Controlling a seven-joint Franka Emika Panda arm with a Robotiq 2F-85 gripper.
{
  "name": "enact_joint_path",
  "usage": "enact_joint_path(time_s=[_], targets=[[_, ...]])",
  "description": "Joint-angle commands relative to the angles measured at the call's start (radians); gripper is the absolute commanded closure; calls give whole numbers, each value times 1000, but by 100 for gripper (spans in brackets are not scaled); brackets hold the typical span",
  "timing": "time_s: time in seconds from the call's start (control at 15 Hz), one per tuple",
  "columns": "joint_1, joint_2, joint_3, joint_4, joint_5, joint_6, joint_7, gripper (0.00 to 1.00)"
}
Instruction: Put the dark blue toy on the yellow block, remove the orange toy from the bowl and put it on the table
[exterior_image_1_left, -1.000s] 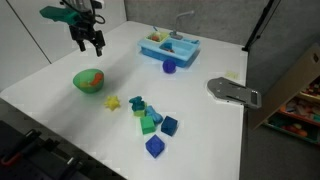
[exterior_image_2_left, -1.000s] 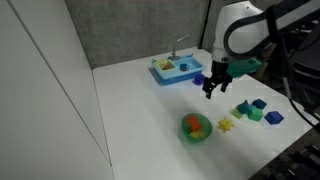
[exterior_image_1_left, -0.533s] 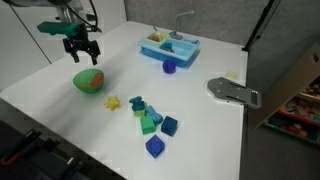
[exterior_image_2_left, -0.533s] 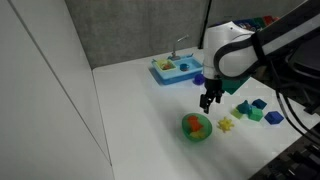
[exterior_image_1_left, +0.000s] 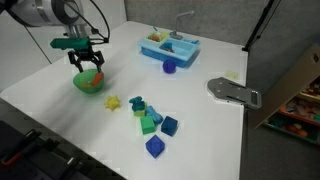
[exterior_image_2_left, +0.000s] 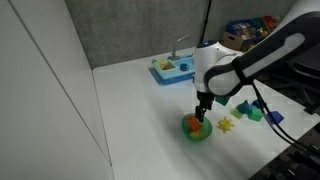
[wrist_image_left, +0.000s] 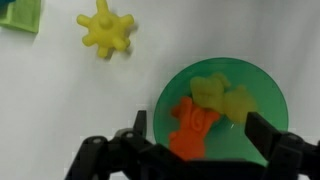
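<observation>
The orange toy (wrist_image_left: 188, 132) lies in the green bowl (wrist_image_left: 262, 90) beside pale green pieces (wrist_image_left: 225, 98). My gripper (wrist_image_left: 197, 128) is open and hovers just above the bowl, one finger on each side of the orange toy. Both exterior views show the gripper (exterior_image_1_left: 88, 64) (exterior_image_2_left: 201, 114) over the bowl (exterior_image_1_left: 90, 83) (exterior_image_2_left: 196, 129). The yellow block (exterior_image_1_left: 113, 102) (exterior_image_2_left: 226, 124) (wrist_image_left: 107, 32) lies on the white table (exterior_image_1_left: 60, 110) next to the bowl. The dark blue toy (exterior_image_1_left: 137, 104) (exterior_image_2_left: 243, 108) lies just beyond the yellow block.
Green blocks (exterior_image_1_left: 148, 122) and bright blue cubes (exterior_image_1_left: 169, 125) lie past the dark blue toy. A light-blue tray (exterior_image_1_left: 168, 46) with a purple-blue ball (exterior_image_1_left: 169, 67) in front stands at the back. A grey device (exterior_image_1_left: 232, 92) lies near the table's edge.
My gripper has moved over to the bowl and come down close above it, still open. Nothing on the table has moved.
</observation>
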Motion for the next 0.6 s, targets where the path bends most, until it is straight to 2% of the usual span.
enact_joint_path(time_s=[0.0, 0.53], targets=[[-5, 69, 13, 67, -11, 11, -63, 0], [-11, 157, 36, 146, -1, 9, -146, 0]])
